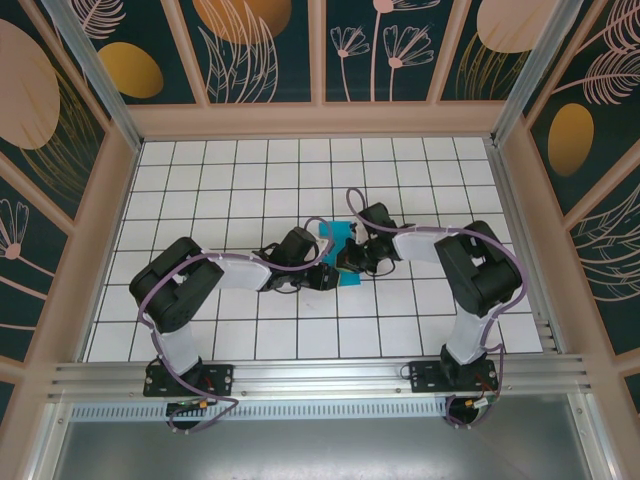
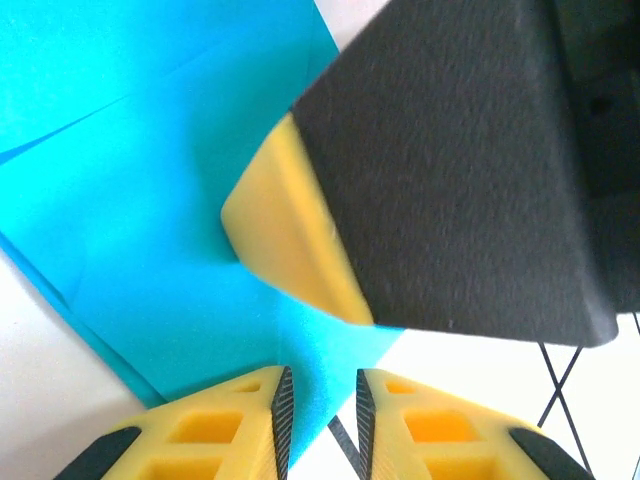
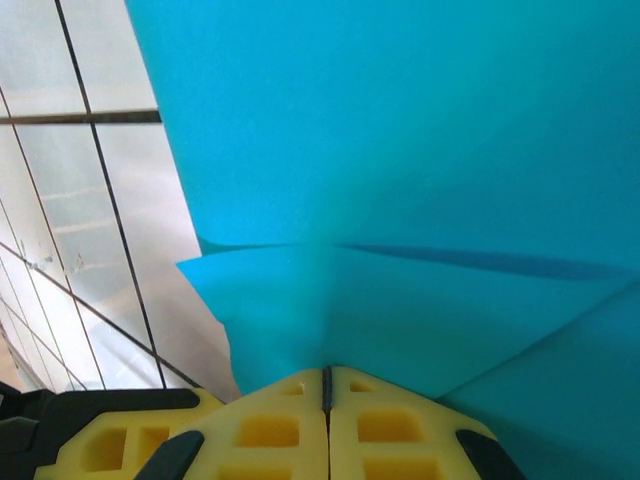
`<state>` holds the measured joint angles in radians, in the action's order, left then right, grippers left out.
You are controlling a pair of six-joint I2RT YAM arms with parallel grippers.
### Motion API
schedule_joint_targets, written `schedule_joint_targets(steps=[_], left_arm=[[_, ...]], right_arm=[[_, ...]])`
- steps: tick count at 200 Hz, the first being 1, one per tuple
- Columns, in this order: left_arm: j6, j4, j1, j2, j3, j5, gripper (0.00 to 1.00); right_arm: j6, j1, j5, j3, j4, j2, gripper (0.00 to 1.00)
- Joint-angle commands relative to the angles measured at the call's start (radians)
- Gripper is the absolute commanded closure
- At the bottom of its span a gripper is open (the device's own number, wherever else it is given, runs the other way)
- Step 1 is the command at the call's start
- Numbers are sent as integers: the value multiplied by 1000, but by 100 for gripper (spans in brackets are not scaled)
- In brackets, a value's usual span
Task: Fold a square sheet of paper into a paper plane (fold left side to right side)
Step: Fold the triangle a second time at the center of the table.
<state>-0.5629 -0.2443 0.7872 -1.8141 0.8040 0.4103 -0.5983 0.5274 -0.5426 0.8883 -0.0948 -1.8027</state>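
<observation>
The square sheet of paper (image 1: 335, 237) is bright cyan, creased and partly folded, and lies on the white grid table between both arms. My right gripper (image 3: 326, 370) is shut on a raised flap of the sheet (image 3: 400, 150), and the paper bends up from its fingertips. My left gripper (image 2: 320, 385) hovers over the sheet's near corner (image 2: 150, 200), its jaws a narrow gap apart with nothing pinched between them. The right gripper's yellow finger (image 2: 290, 230) presses close above the paper in the left wrist view. From above, the left gripper (image 1: 328, 278) and right gripper (image 1: 350, 262) almost meet. A paper plane is out of view.
The white grid table (image 1: 250, 170) is walled by a beige frame and patterned panels. An aluminium rail (image 1: 320, 375) runs along the near edge with both arm bases on it. The arms' elbows (image 1: 175, 285) (image 1: 480, 265) jut out to either side.
</observation>
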Motion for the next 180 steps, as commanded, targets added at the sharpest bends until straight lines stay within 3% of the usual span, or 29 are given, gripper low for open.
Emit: schedule_joint_targets(steps=[1, 79, 125, 154, 180], left_arm=[[-12, 91, -2, -45, -39, -10, 73], [-16, 81, -2, -35, -44, -3, 73], [-8, 121, -5, 93, -15, -33, 73], [-22, 99, -26, 190, 2, -2, 73], [-20, 81, -26, 160, 35, 53, 73]], right_arm=[[36, -38, 95, 15, -29, -13, 93], [61, -86, 73, 30, -33, -18, 92], [33, -62, 46, -10, -23, -18, 92], [-1, -41, 33, -42, -9, 10, 92], [-15, -23, 24, -54, -8, 19, 92]])
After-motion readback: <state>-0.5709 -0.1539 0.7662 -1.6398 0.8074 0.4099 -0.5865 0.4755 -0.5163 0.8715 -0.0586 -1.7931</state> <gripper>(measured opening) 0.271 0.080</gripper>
